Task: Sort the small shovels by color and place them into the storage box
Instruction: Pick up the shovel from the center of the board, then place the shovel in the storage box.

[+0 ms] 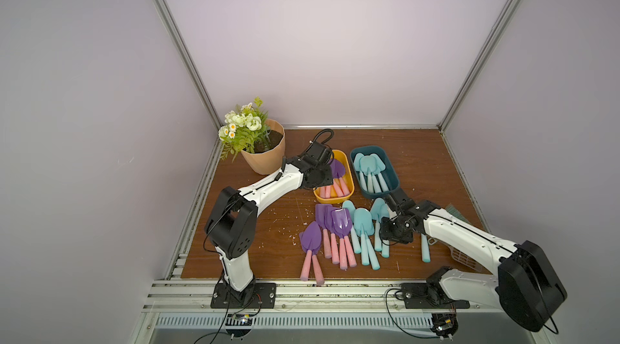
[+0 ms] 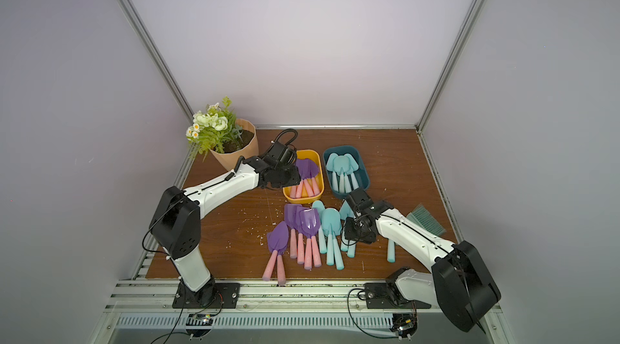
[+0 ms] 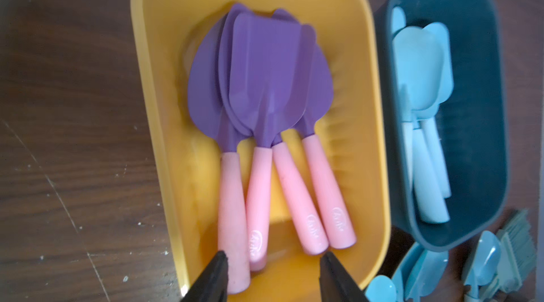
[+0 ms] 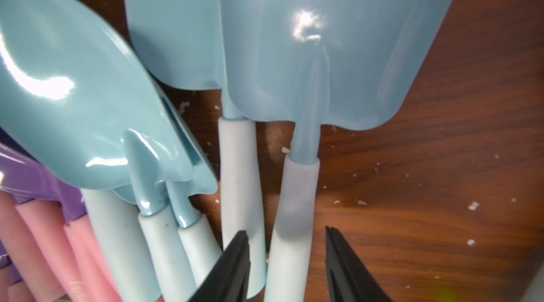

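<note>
Where the right gripper [image 4: 287,244] hangs with its jaws apart, the handle of an aqua shovel [image 4: 323,50] runs lengthwise between them. Its blade points away toward the teal box [image 1: 387,166]. The left gripper [image 3: 272,259], also open, hovers farther off over the yellow box [image 3: 159,79].

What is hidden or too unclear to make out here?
- Top view: the left arm covers the yellow box's far left corner.
- Top view: the right arm hides most of the slotted scoop and the blade of one blue shovel.
- Left wrist view: writing on the pink handles is blurred.
- Right wrist view: the edge cuts off the right tool; contact with the blue handle is unclear.
</note>
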Robot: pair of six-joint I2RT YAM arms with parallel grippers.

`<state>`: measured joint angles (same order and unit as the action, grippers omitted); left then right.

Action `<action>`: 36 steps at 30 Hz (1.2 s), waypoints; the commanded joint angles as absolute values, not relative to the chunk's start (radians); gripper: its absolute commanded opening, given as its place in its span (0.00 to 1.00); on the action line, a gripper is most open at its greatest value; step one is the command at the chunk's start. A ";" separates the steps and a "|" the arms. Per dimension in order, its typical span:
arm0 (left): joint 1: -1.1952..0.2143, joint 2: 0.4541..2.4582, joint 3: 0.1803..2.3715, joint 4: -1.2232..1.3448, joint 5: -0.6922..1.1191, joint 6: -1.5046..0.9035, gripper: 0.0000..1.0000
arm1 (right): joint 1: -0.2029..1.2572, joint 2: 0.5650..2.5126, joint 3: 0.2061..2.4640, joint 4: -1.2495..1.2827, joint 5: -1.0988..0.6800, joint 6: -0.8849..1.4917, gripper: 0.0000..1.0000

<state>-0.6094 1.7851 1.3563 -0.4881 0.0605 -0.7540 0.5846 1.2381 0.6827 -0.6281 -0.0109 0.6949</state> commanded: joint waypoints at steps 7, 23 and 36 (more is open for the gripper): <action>-0.618 1.732 1.315 -0.439 0.064 -0.779 0.53 | 0.615 1.236 0.642 -0.645 0.077 0.771 0.43; -0.620 1.679 1.257 -0.415 0.055 -0.799 0.54 | 0.646 1.110 0.695 -0.695 0.294 0.892 0.00; -0.624 1.606 1.183 -0.407 0.030 -0.826 0.54 | 0.498 1.362 1.210 -0.633 0.327 0.571 0.00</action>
